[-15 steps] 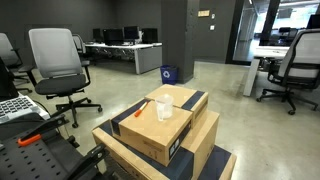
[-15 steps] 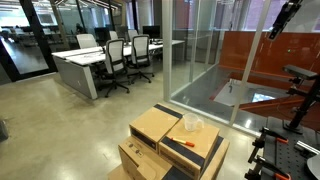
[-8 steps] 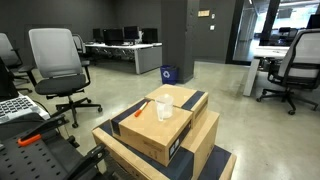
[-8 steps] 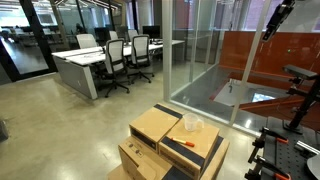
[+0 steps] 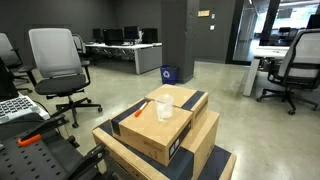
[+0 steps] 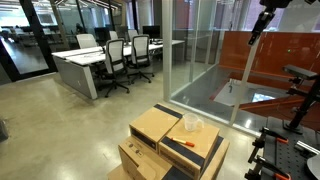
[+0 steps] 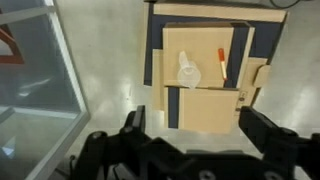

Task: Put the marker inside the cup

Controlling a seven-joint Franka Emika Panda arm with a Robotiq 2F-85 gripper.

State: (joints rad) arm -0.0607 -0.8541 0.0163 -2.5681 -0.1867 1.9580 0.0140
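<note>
In the wrist view the hand [image 7: 190, 128] hangs released; the marker [image 7: 221, 62] lies at its 1 o'clock, the cup [image 7: 186, 68] at 12.

Dark and blurred, the gripper [image 7: 192, 120] is cut by the wrist view's lower edge, jaws spread. In an exterior view the arm [image 6: 264, 16] is cropped at the top (tip too small to read); cardboard boxes [image 6: 150, 126] run off the bottom.
</note>
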